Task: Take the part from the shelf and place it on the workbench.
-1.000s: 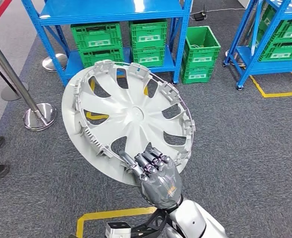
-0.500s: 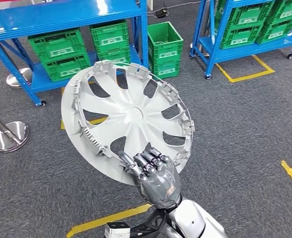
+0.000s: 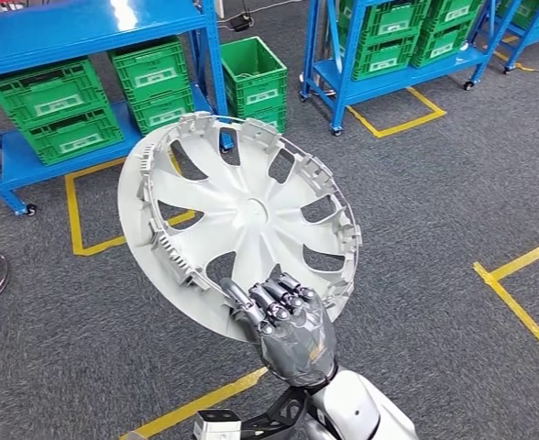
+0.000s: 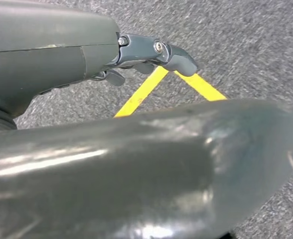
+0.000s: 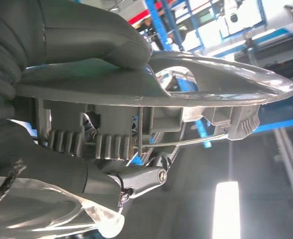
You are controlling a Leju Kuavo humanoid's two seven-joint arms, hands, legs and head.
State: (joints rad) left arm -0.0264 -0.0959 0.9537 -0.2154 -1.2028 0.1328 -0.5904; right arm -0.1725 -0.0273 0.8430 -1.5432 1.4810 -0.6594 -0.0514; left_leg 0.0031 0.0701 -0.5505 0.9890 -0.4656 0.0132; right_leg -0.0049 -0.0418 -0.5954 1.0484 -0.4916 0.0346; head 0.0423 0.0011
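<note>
The right hand (image 3: 296,332) grips the lower rim of the silver hubcap (image 3: 242,220), fingers curled over the edge onto its ribbed inner face, thumb pressed against the outer side. The hubcap is carried in the air, tilted up and away from the robot, above the grey carpet (image 3: 433,238); blue shelves (image 3: 80,32) with green crates (image 3: 49,105) stand well beyond it.

The step in hand appears to be the carry to the worktop. Because the hold sits on one edge of a broad disc, the wrist would do well to stay steady and the walk smooth, so the disc does not swing or slip.

No worktop is visible, so its direction cannot be judged. The left hand (image 4: 152,52) is mostly hidden behind dark bodywork; whether it is spread or closed cannot be told.
</note>
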